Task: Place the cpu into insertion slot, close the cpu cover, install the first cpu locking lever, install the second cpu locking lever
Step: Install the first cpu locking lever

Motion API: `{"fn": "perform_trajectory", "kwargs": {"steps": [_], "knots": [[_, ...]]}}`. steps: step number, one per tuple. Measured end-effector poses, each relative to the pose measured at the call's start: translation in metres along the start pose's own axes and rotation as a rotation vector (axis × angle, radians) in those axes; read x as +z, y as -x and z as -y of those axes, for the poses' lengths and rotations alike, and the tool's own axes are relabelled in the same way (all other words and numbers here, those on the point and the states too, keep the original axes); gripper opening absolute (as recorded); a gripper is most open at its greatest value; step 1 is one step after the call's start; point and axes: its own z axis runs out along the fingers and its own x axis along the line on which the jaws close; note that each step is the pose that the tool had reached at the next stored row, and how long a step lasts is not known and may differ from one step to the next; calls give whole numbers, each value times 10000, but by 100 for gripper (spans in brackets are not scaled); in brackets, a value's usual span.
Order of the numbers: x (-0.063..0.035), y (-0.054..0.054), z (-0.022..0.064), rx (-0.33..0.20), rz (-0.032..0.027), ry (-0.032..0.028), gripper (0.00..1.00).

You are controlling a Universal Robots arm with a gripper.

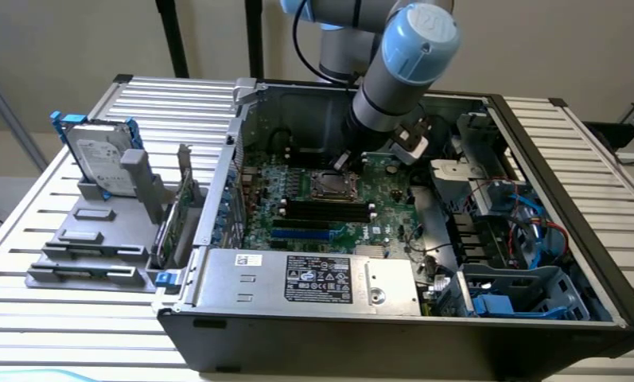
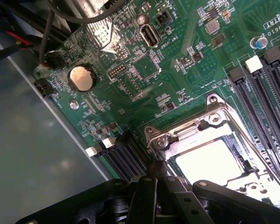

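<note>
The cpu (image 2: 207,161) lies in the insertion slot (image 1: 331,185) on the green board, its pale face showing through the window of the cpu cover (image 2: 196,133). The silvery cover lies flat over it. My gripper (image 2: 157,171) is shut with nothing between its dark fingers, and its tips sit at the cover's corner by the screw bracket (image 2: 159,141). A thin metal lever rod (image 2: 252,140) runs along the cover's side nearest the memory slots. In the exterior view the arm reaches down into the open case, with the gripper (image 1: 345,163) just behind the socket.
Long black memory slots (image 2: 263,93) flank the socket, and a coin battery (image 2: 80,78) sits further off. The power supply (image 1: 306,278) fills the case front, with blue cables (image 1: 529,231) at the exterior view's right. A hard drive (image 1: 99,155) stands outside on the exterior view's left.
</note>
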Motion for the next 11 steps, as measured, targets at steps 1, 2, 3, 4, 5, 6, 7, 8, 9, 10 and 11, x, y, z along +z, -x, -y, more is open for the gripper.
{"fn": "perform_trajectory", "kwargs": {"steps": [1, 2, 3, 4, 5, 6, 7, 8, 9, 10, 11], "knots": [[0, 2, -2, -3, -14, -11, 11], [1, 5, -4, -7, -32, -24, 11], [2, 8, -6, -11, -48, -35, 11], [4, 10, -8, -15, -65, -47, 11], [7, 11, -9, -19, -84, -61, 11], [8, 14, -11, -22, -101, -75, 11], [9, 15, -12, -27, -123, -91, 11], [9, 16, -13, -30, -137, -99, 11], [9, 16, -13, -30, -141, -103, 11], [5, 14, -12, -30, -144, -106, 11], [-7, 12, -8, -29, -145, -113, 11]]}}
